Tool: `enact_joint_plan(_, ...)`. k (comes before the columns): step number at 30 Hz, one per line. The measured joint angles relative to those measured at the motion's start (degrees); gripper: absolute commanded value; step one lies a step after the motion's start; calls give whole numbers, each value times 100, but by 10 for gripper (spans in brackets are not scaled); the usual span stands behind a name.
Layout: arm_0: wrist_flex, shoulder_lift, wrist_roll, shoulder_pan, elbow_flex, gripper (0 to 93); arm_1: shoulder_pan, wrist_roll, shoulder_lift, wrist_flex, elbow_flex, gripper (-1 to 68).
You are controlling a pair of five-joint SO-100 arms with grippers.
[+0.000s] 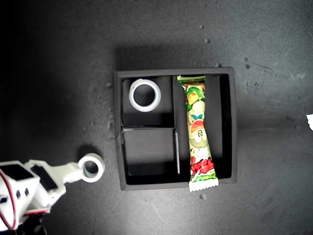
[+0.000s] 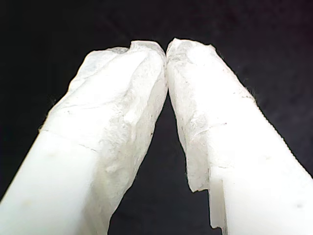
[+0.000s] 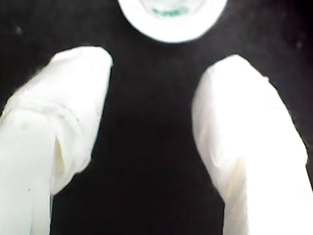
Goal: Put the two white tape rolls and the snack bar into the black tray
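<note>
Smaller tape roll (image 3: 172, 19) cut off by frame edge, blurred.

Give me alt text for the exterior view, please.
A black tray on a dark surface holds a white tape roll in one small compartment and a snack bar in the long one. A smaller tape roll lies outside it toward the exterior view's lower left, beside an arm.

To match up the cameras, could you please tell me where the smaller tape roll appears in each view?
Exterior view: smaller tape roll lies on the mat at lower left, outside the black tray, at an arm's tip.
First wrist view: not visible.
Second wrist view: roll ahead of my second tool.
Shared landmark: the dark mat.
</note>
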Motion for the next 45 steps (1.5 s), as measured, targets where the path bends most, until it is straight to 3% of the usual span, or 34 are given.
enact_joint_plan(4,-598,-413,-141,343,79,131,-123,668,2276,-536,2408,-5)
enact_joint_plan(10,-1195,-1046,-158,290,141,133,-158,1134,3981,-1081,4359,-5)
enact_joint_plan(24,-1450,-1538,-167,272,229,134,-650,1143,4210,-2048,5256,-5)
enact_joint_plan(35,-1459,-1661,-167,114,378,137,-729,1143,4210,-2312,5344,-5)
enact_joint_plan(41,-1459,-2373,-158,-62,272,9,-791,1143,4210,-2399,5432,-5)
enact_joint_plan(45,-1371,-2953,-176,-220,-211,0,-800,1143,4210,-2540,5643,-5)
